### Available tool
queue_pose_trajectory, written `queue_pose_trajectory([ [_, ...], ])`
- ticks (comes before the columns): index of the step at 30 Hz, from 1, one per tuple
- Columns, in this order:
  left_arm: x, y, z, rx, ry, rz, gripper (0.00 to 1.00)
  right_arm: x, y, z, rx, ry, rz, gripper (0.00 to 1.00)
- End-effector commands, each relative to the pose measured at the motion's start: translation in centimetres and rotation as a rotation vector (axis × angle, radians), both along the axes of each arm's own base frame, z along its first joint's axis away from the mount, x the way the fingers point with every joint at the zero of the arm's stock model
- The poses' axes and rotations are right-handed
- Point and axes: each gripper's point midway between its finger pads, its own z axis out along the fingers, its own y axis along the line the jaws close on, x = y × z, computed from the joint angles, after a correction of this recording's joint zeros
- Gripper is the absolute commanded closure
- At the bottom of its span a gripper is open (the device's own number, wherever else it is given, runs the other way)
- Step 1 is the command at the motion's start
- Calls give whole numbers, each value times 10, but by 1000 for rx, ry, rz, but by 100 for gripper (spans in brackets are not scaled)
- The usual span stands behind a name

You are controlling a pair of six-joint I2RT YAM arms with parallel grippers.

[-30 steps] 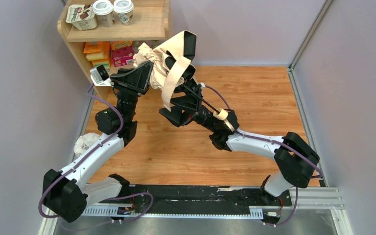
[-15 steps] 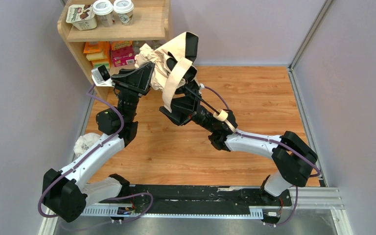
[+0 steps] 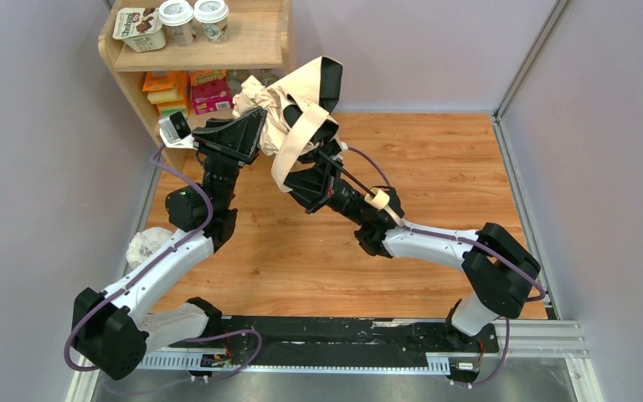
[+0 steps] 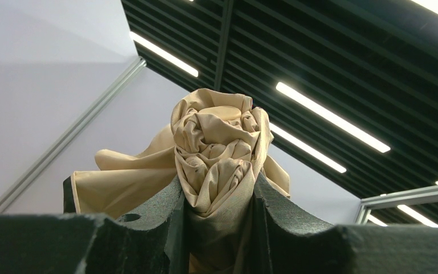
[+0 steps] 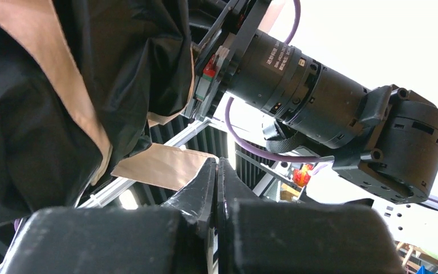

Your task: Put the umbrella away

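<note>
The umbrella [image 3: 289, 100] is a crumpled beige canopy with black lining, held up in front of the shelf. Its thin black shaft slants down right to a small wooden handle [image 3: 378, 199], and a beige strap [image 3: 289, 151] hangs loose. My left gripper [image 3: 255, 126] is shut on the bunched canopy; in the left wrist view the twisted fabric [image 4: 217, 142] fills the gap between the fingers of the left gripper [image 4: 219, 188]. My right gripper [image 3: 308, 172] sits under the canopy, partly covered. Its jaws are pressed together in the right wrist view [image 5: 217, 165] with nothing visible between them, and a beige flap [image 5: 159, 165] lies just behind the tips.
A wooden shelf [image 3: 134, 59] stands at the back left with cups on top and boxes inside. A small white lumpy bag [image 3: 146, 244] lies by the left arm. The wooden table [image 3: 435, 159] is walled on the left, back and right.
My right gripper has closed from open to fully shut and shifted slightly left. The canopy has stayed in about the same place. The left gripper's hold is unchanged.
</note>
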Motion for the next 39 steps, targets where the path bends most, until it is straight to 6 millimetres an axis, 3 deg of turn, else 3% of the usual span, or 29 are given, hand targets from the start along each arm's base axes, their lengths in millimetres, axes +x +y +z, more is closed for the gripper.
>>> queue_pose_trajectory([
  [1, -49, 21, 33, -125, -189, -46, 100, -17, -48, 53, 278, 231, 375, 100],
  [7, -47, 16, 26, -141, -145, -108, 100, 2, -50, 43, 240, 183, 288, 100],
  [14, -45, -1, 1, -145, -39, -242, 100, 57, -67, 19, 114, 16, 74, 100],
  [20, -37, -17, -36, -122, 82, -332, 100, 97, -88, -2, 28, -86, -108, 100],
  [25, -14, -29, -91, -78, 287, -353, 100, 114, -114, -23, -54, -149, -241, 100],
  [28, -5, -39, -127, 13, 413, -329, 100, 111, -126, -32, -106, -210, -294, 100],
  [29, -6, -38, -129, 25, 423, -325, 100, 107, -126, -33, -126, -246, -302, 100],
  [36, 5, -57, -214, 218, 654, -305, 100, 93, -123, -47, -225, -317, -298, 100],
  [39, 7, -52, -235, 289, 678, -222, 100, 85, -122, -55, -269, -350, -309, 100],
])
